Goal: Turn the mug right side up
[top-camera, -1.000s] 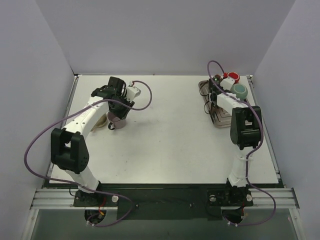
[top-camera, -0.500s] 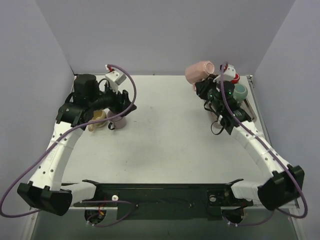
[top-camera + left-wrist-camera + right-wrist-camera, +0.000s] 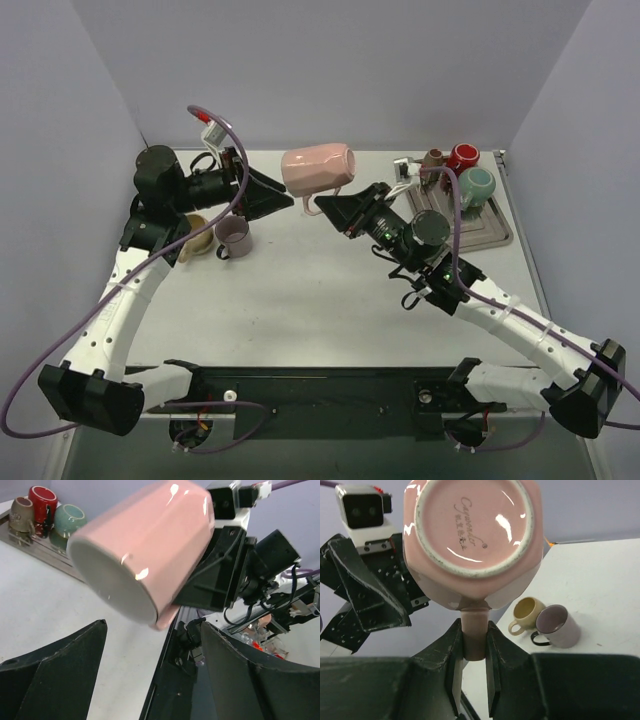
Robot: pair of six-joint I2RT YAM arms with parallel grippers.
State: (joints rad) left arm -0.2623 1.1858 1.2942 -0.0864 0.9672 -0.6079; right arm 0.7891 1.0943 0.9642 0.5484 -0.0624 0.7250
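Observation:
The pink mug (image 3: 318, 170) hangs in the air on its side over the back middle of the table. My right gripper (image 3: 336, 206) is shut on its handle (image 3: 474, 632). In the right wrist view the mug's base (image 3: 472, 525) faces the camera. My left gripper (image 3: 283, 196) is open and empty, just left of the mug and pointing at it. In the left wrist view the mug (image 3: 145, 550) fills the space above the spread fingers (image 3: 55, 670), apart from them.
A yellow mug (image 3: 195, 235) and a purple mug (image 3: 235, 236) stand on the table below the left gripper. A tray (image 3: 480, 225) at the back right holds a brown mug (image 3: 433, 160), a red mug (image 3: 464, 155) and a green mug (image 3: 478, 183).
My right arm has carried the pink mug from the back right toward the middle. My left gripper has lifted off the table and turned toward the mug.

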